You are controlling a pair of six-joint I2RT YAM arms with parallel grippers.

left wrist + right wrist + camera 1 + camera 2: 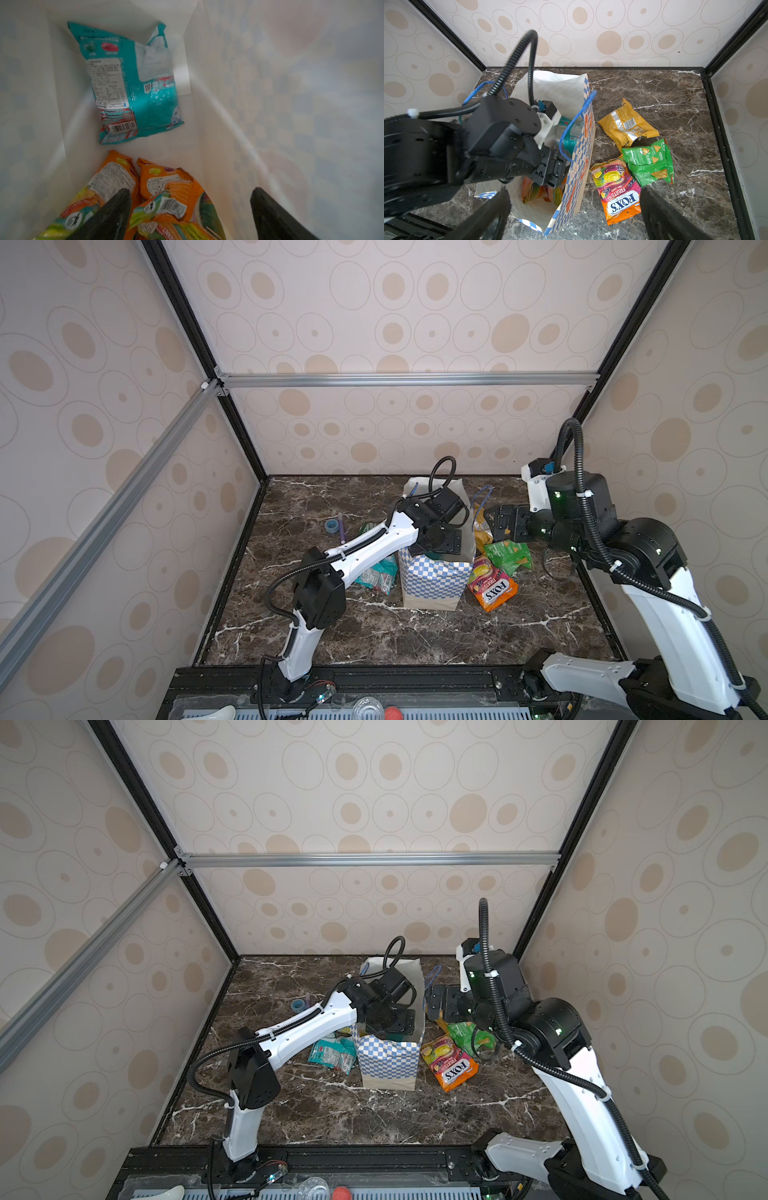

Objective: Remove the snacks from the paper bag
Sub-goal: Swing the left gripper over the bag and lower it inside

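reaching into the paper bag (432,580), upright at mid tabletop (374,635), with the left hand (190,192) spread wide and empty just above two orange packets (166,187); teal packet (133,83) lying farther along the bag floor. already out at the bag's 3 o'clock: fox's packet (494,589), green packet (650,162), yellow packet (627,124); at 9 o'clock, a second teal packet (376,578). right hand (575,190) released and empty, hovering by that 3 o'clock pile. next, likely: lower, straddle one orange packet, clench clear of the bag wall.

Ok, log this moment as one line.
left gripper: open, inside paper bag over two orange packets | right gripper: open, empty, beside bag | also inside: teal packet | on table: FOX'S packet, green packet, yellow packet
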